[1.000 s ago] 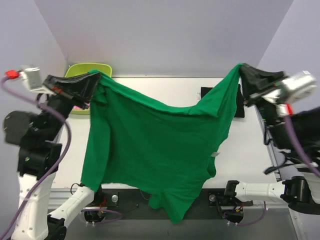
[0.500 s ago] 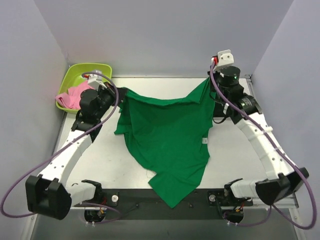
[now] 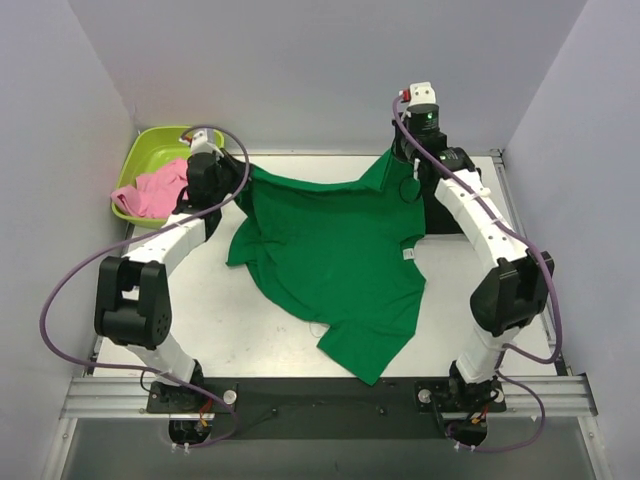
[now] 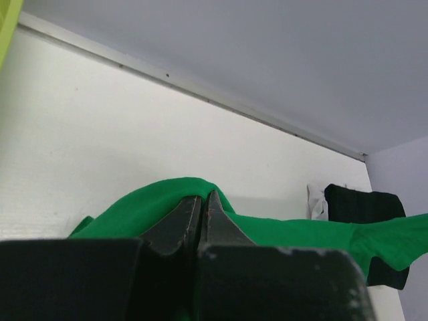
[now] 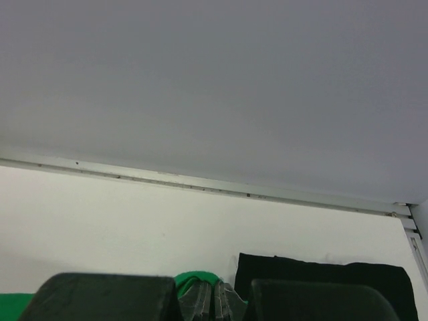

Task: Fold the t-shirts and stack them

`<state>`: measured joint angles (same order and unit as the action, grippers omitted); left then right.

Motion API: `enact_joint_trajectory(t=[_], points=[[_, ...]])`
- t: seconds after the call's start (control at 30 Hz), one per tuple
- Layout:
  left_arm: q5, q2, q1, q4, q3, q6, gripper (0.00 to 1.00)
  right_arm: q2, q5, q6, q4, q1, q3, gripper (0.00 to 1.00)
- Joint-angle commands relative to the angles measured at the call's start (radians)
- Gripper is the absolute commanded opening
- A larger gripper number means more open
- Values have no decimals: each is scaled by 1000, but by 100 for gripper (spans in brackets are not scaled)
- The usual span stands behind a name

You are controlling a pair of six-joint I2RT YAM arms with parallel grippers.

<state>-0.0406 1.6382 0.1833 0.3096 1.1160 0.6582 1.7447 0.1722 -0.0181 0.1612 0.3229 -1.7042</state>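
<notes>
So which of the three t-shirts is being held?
The green t-shirt, pinched at its far edge by the left gripper and right gripper. The pink t-shirt sits in the tub; the black t-shirt lies free at far right.

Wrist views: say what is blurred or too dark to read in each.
Left wrist view: the left claw is a dark, soft-edged mass low in the frame, while the green t-shirt it pinches reads clearly. Right wrist view: the right claw is blurred and shadowed, and the black t-shirt shows no detail.
</notes>
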Motion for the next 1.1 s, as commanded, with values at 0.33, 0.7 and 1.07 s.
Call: enact_joint_trajectory(t=[0.33,0.7,1.07], points=[[25,-434,71,-10,157,-235,0,-457,205,346,-301,290,64,0],[24,-741,188,-153,252,-350,0,-775,493,1032,-675,907,236,0],[-33,-675,196,-106,271,-293,0,-679,481,1118,-712,975,105,0]])
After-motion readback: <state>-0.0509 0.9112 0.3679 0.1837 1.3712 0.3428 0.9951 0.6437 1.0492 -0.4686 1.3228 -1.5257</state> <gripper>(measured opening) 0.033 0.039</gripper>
